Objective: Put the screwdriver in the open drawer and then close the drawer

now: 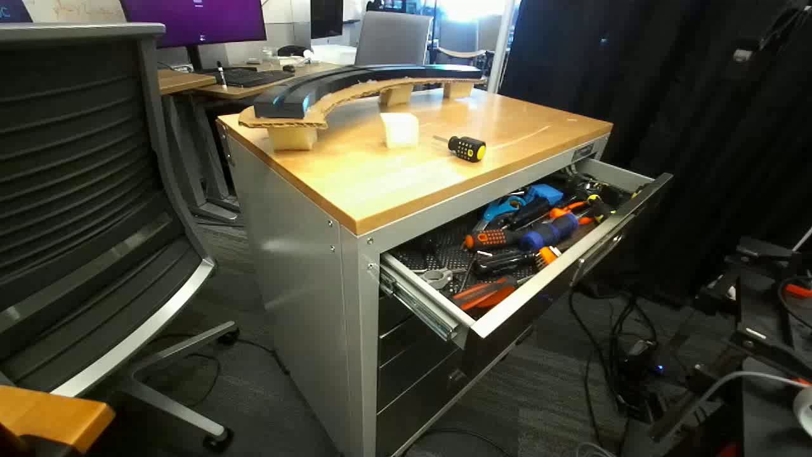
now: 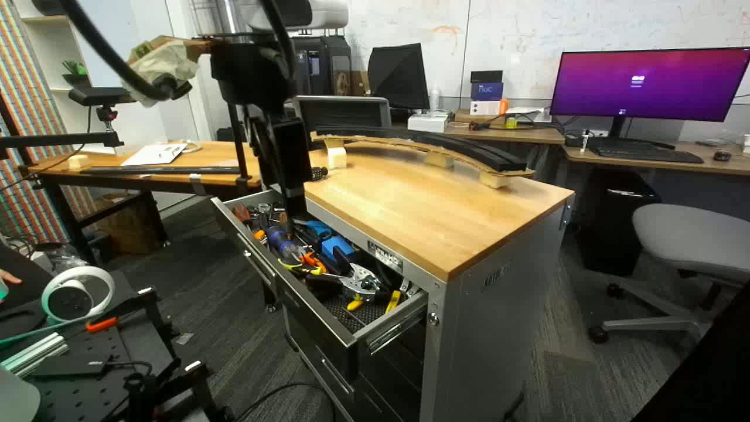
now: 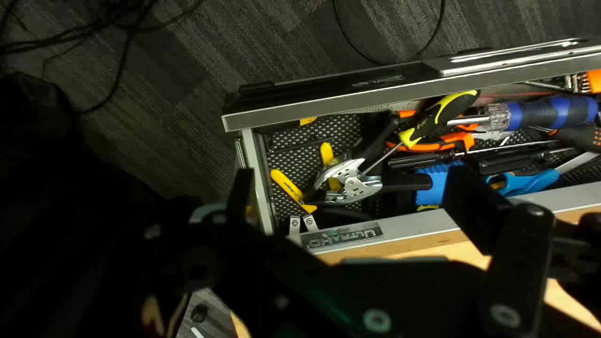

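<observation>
- Long shallow grey metal drawer (image 3: 324, 105), silver side rails (image 1: 419, 308): pulled open, loaded with hand tools (image 1: 495, 238) on a dark mesh liner (image 3: 300, 162).
- Short screwdriver (image 1: 467, 148), black handle with yellow end: lying on the wood-topped grey metal desk (image 1: 361, 190), between a pale foam-like block (image 1: 401, 131) and the edge above the drawer; shaft toward the block.
- Black two-finger claw (image 3: 352, 188): fingers spread wide, nothing gripped. Wrist view has the drawer between them; height over it, can't tell.
- In the drawer: silver metal clamp (image 3: 352, 182), longer yellow-and-black screwdriver (image 3: 443, 112), blue-and-black handled tool (image 3: 549, 112).
- Curved black strip (image 1: 361, 73) on brown cardboard (image 1: 346, 95): on the desk, propped on more pale blocks (image 1: 292, 138).
</observation>
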`<state>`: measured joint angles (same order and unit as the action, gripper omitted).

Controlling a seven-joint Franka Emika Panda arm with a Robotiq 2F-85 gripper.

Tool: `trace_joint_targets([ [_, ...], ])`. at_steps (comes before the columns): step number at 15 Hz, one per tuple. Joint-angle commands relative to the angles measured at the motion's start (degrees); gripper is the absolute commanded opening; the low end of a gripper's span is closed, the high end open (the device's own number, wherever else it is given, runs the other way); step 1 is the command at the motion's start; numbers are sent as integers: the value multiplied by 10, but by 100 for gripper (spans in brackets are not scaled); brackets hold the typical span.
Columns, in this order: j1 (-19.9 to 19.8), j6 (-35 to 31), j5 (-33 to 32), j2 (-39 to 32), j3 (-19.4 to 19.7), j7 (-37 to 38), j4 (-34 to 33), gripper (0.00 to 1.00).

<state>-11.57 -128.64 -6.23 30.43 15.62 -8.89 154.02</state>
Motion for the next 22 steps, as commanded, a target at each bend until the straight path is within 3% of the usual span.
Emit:
trace_joint_targets([
  [1, -8, 1, 5, -1, -8, -4, -2, 100],
  [13, 1, -6, 12, -10, -7, -9, -4, 100],
  [17, 55, -53, 42, -11, -59, 10, 59, 100],
  [22, 187, -158, 151, -85, -133, 4, 45, 100],
])
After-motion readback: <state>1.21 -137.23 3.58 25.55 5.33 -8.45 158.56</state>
